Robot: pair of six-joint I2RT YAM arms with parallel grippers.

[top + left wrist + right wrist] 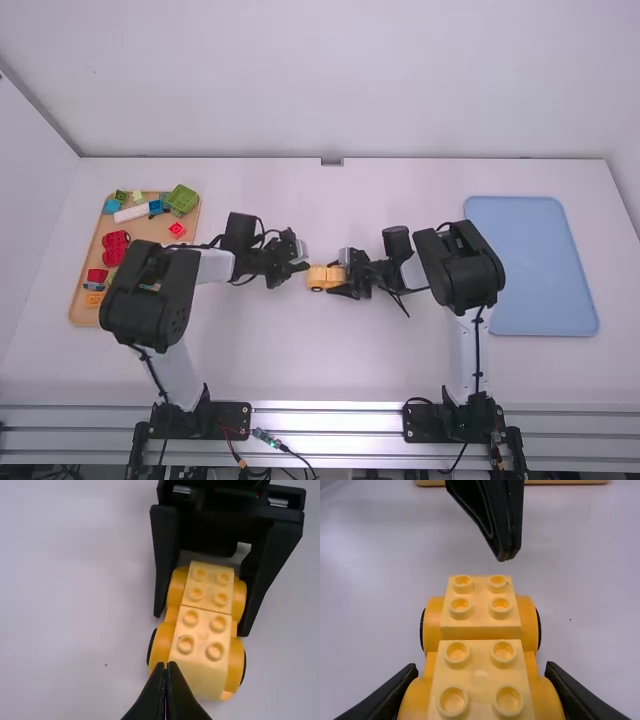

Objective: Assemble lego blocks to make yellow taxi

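Yellow car (480, 672) in right gripper (337, 278)

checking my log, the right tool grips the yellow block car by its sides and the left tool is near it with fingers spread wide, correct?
The left tool has its fingers shut together, not spread wide, as the left wrist view shows. It is near the yellow block car, and the right tool grips the car by its sides.
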